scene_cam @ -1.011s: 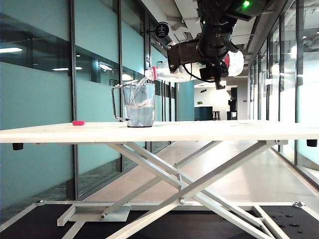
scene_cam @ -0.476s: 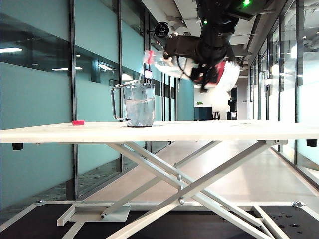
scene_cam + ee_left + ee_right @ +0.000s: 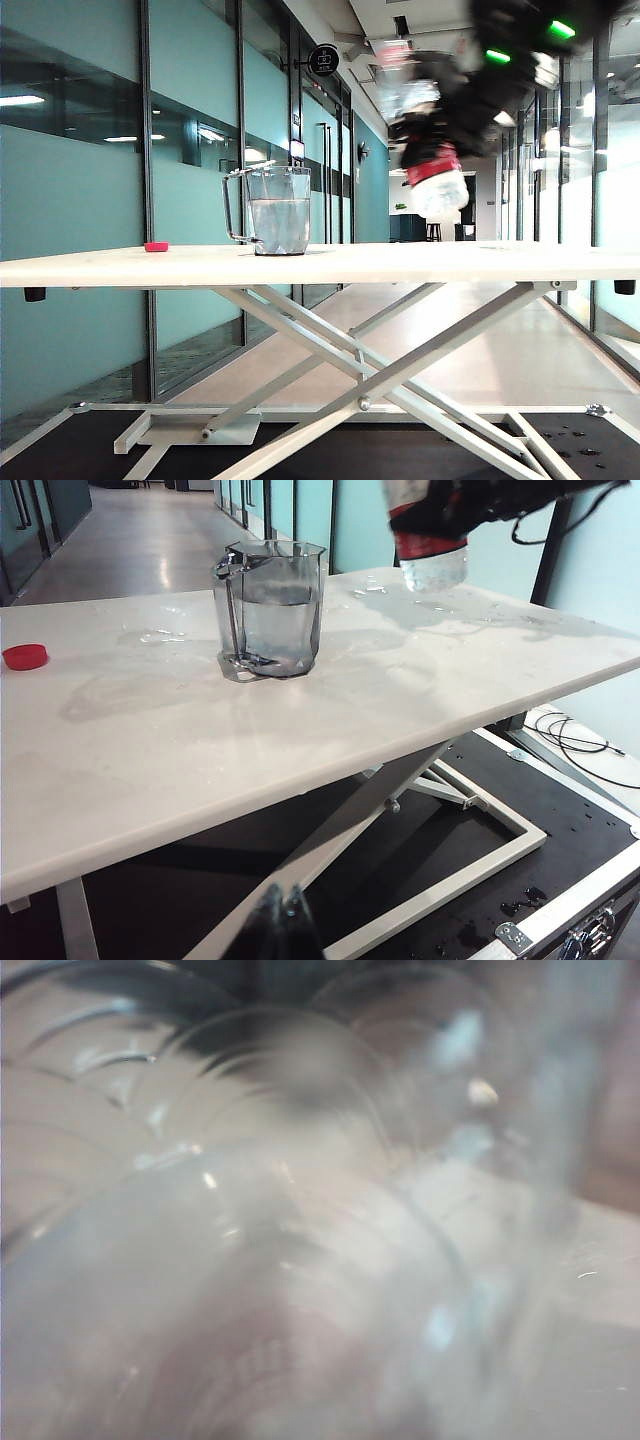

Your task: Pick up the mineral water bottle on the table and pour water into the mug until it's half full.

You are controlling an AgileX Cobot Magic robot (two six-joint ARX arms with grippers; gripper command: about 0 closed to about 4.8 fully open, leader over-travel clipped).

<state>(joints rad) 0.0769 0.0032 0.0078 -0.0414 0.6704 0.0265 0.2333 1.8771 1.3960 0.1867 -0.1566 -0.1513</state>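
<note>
Gripping the mineral water bottle (image 3: 432, 165) upright above the table (image 3: 400, 265), the right gripper (image 3: 455, 120) hangs right of the mug (image 3: 278, 210); left gripper (image 3: 284, 920) idle.

White table (image 3: 400, 262), clear grey-tinted mug (image 3: 279, 210), red cap (image 3: 156, 246) at its nine o'clock, bottle (image 3: 432, 170) clear with red label.

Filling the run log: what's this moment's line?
right gripper: holds mineral water bottle aloft | mug: about half full | left gripper: idle

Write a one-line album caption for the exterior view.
Right gripper lowers the mineral water bottle beside the part-filled mug on the table.
</note>
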